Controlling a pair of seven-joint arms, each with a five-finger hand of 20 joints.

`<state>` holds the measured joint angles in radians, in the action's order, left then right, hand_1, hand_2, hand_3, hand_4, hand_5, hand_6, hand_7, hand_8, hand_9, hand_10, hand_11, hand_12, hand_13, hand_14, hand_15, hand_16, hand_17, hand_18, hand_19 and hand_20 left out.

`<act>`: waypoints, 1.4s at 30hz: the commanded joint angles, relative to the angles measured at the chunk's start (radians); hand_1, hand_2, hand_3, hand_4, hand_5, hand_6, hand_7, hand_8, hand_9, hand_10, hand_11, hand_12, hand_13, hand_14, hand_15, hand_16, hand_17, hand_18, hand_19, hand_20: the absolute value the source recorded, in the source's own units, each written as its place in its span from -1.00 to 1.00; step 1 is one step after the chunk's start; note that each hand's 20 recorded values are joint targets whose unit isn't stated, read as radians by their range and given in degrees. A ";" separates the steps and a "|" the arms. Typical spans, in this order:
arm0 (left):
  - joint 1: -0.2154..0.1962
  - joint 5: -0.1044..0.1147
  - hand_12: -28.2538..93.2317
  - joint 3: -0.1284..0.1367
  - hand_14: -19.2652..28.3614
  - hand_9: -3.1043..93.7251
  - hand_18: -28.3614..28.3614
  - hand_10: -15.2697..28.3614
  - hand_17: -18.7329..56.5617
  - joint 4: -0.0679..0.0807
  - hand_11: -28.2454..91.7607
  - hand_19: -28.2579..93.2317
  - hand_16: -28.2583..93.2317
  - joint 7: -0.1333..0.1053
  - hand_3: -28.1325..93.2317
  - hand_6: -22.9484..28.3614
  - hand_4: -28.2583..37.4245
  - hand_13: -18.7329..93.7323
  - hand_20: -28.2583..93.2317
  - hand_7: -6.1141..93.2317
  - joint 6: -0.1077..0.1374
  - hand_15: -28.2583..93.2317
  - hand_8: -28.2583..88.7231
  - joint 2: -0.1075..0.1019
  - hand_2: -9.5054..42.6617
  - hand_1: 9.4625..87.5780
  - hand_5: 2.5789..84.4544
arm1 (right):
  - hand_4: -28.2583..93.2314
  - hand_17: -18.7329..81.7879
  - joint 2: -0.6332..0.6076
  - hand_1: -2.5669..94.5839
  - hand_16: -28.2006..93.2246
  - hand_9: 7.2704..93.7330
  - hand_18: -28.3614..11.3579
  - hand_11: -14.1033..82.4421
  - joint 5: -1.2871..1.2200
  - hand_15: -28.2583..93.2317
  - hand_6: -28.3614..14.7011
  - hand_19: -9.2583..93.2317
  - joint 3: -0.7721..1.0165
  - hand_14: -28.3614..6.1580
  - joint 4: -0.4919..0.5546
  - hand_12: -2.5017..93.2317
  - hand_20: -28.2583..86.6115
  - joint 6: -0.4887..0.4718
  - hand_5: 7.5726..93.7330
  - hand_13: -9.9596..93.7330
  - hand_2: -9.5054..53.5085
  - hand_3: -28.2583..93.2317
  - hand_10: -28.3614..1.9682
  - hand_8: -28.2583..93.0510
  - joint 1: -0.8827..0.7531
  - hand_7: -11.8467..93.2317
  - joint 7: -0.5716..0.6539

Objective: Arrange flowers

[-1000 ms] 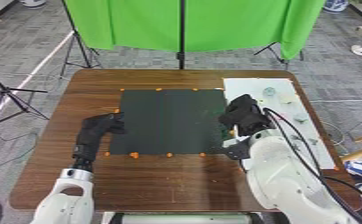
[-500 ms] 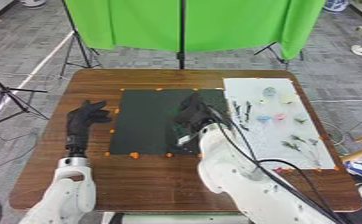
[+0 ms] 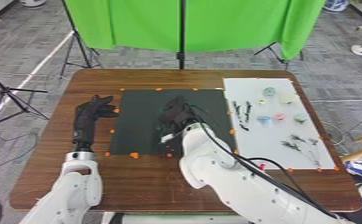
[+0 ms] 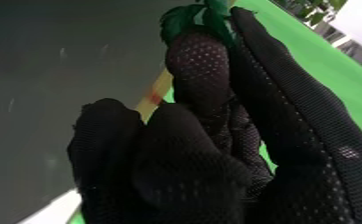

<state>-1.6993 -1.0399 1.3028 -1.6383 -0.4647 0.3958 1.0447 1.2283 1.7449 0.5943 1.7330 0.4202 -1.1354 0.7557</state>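
My right robot hand [image 3: 176,116] is clamped on a leafy green sprig [image 4: 176,23] at its fingertips, over the black mat [image 3: 140,139]. Right of it, a pink flower [image 3: 280,117] lies on the white sheet [image 3: 259,142] — while my left robot hand [image 3: 87,117], well to its left, holds its thumb apart.

Bright green cloth [image 3: 142,30] hung beyond table [image 3: 177,187]; grey patterned carpet [image 3: 35,55]; black tripod [image 3: 1,89] left.
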 commanded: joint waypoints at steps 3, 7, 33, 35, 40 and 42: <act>-0.016 -0.002 -0.30 -0.003 0.69 0.41 0.85 0.49 0.00 -0.002 -0.15 0.51 -0.58 -0.011 0.40 0.21 -1.00 0.44 -0.20 -0.71 0.016 0.13 -0.60 0.019 -0.04 -0.60 0.50 | -0.56 0.86 0.019 0.36 -0.27 0.93 0.01 0.19 -0.046 0.58 0.07 0.94 -0.060 0.76 0.018 -0.33 0.24 0.039 0.37 1.00 -1.00 0.37 0.06 -0.09 0.026 0.10 0.002; -0.070 -0.004 -0.30 0.033 0.69 0.41 0.85 0.49 0.00 -0.029 -0.15 0.51 -0.58 -0.001 0.41 0.21 -1.00 0.44 -0.21 -0.71 0.035 0.13 -0.60 0.017 -0.05 -0.61 0.50 | -0.56 0.86 -0.013 0.36 -0.27 0.93 0.01 0.19 -0.138 0.58 0.06 0.93 -0.076 0.76 0.059 -0.33 0.25 0.028 0.37 1.00 -1.00 0.38 0.06 -0.09 0.086 0.11 0.035; -0.086 -0.003 -0.30 0.040 0.69 0.41 0.85 0.49 0.00 -0.045 -0.15 0.51 -0.58 -0.004 0.42 0.21 -1.00 0.44 -0.21 -0.71 0.068 0.13 -0.60 -0.003 -0.11 -0.59 0.49 | -0.56 0.87 0.072 0.36 -0.27 0.93 0.02 0.19 -0.209 0.58 0.07 0.91 -0.153 0.77 -0.031 -0.33 0.26 -0.010 0.36 1.00 -1.00 0.38 0.07 -0.09 0.202 0.12 0.071; -0.073 0.004 -0.30 0.028 0.69 0.41 0.85 0.49 0.00 -0.039 -0.15 0.51 -0.58 -0.010 0.42 0.21 -1.00 0.44 -0.21 -0.71 0.070 0.13 -0.60 -0.005 -0.11 -0.59 0.49 | -0.56 0.87 0.077 0.36 -0.27 0.93 0.02 0.19 -0.191 0.58 0.07 0.91 -0.157 0.77 -0.039 -0.33 0.26 -0.005 0.36 1.00 -1.00 0.38 0.07 -0.09 0.185 0.13 0.073; -0.079 0.016 -0.30 0.031 0.69 0.41 0.85 0.49 0.00 -0.044 -0.15 0.51 -0.58 -0.022 0.41 0.21 -1.00 0.44 -0.21 -0.71 0.086 0.13 -0.60 -0.001 -0.11 -0.59 0.49 | -0.57 0.87 0.097 0.36 -0.27 0.93 0.02 0.18 -0.158 0.57 0.07 0.91 -0.160 0.77 -0.070 -0.34 0.26 -0.010 0.36 1.00 -1.00 0.38 0.08 -0.09 0.154 0.13 0.072; -0.089 0.019 -0.30 0.035 0.69 0.41 0.85 0.49 0.00 -0.049 -0.15 0.51 -0.58 -0.025 0.41 0.21 -1.00 0.44 -0.21 -0.71 0.096 0.13 -0.59 0.006 -0.11 -0.59 0.49 | -0.58 0.87 0.106 0.36 -0.27 0.94 0.02 0.15 -0.152 0.57 0.06 0.90 -0.158 0.77 -0.081 -0.34 0.26 -0.015 0.36 1.00 -1.00 0.38 0.09 -0.09 0.137 0.13 0.071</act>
<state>-1.7642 -1.0402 1.3319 -1.6845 -0.4747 0.4534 1.0365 1.3006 1.5633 0.4507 1.6879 0.4102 -0.9494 0.8283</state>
